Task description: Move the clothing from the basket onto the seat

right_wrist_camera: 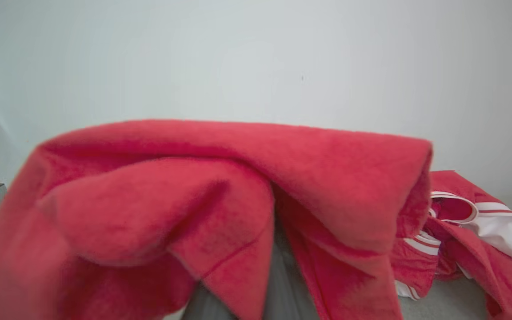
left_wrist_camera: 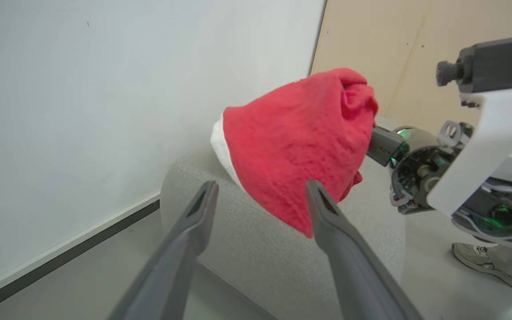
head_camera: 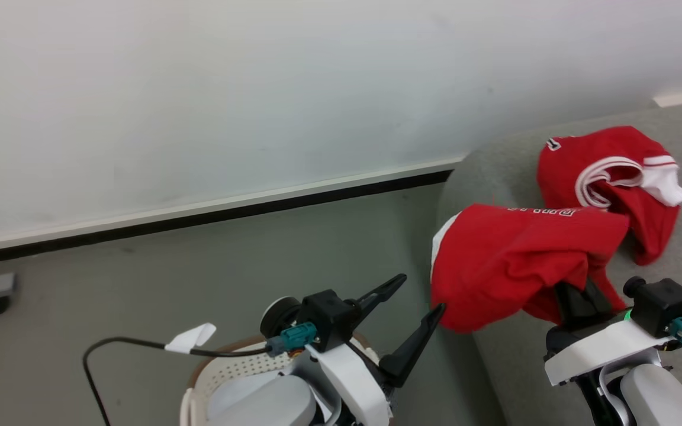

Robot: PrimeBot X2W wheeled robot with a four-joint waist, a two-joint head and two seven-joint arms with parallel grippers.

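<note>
Red shorts (head_camera: 512,254) hang bunched over the right gripper (head_camera: 575,299), out above the left edge of the grey woven seat (head_camera: 495,171). One fold spills past the seat's edge toward the floor. The gripper's fingers are buried in the fabric and pressed together, and by the way the cloth gathers around them I judge they are pinching it. At about two o'clock from the shorts, the red jersey (head_camera: 613,177) with its striped trim already lies crumpled on the seat, apart from both arms.

At about eight o'clock from the shorts, the left gripper (head_camera: 421,293) has its fingers spread wide with nothing between them. One tip is just beside the hanging hem. Below it, toward seven o'clock, is the cream perforated basket (head_camera: 228,370), mostly hidden by the arm, so I cannot see what is inside it. In the left wrist view a person's shoe (left_wrist_camera: 482,262) stands beyond the seat.

It looks like the last garment is being set down. The next move, I reckon, is to carry the shorts further in toward three o'clock, lower them and part the fingers. Dropped here, they could slide off the rounded edge.
</note>
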